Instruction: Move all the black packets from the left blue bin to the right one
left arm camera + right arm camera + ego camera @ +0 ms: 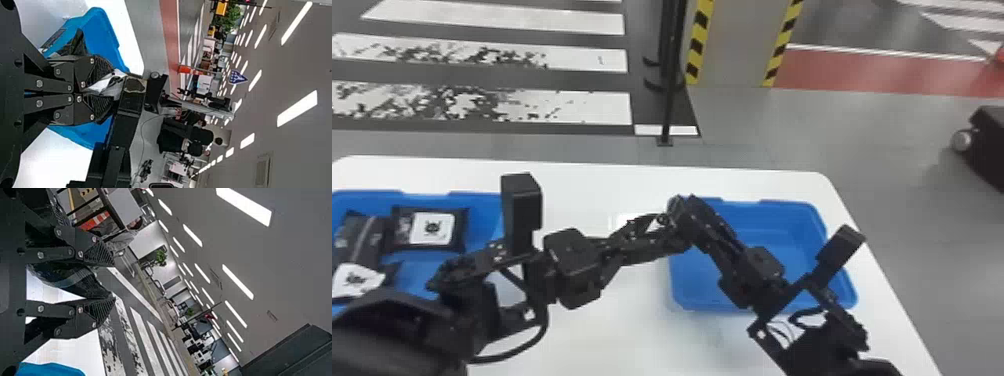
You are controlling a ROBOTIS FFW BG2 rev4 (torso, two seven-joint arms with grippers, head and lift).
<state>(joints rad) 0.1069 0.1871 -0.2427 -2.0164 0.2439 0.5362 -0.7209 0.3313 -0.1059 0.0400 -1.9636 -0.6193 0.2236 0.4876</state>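
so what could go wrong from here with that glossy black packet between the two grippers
The left black gripper pinches the glossy black packet, while the right black gripper has it between parted fingers; an early release might drop it onto the flat white table. The grippers are also very close together, so they could knock each other.
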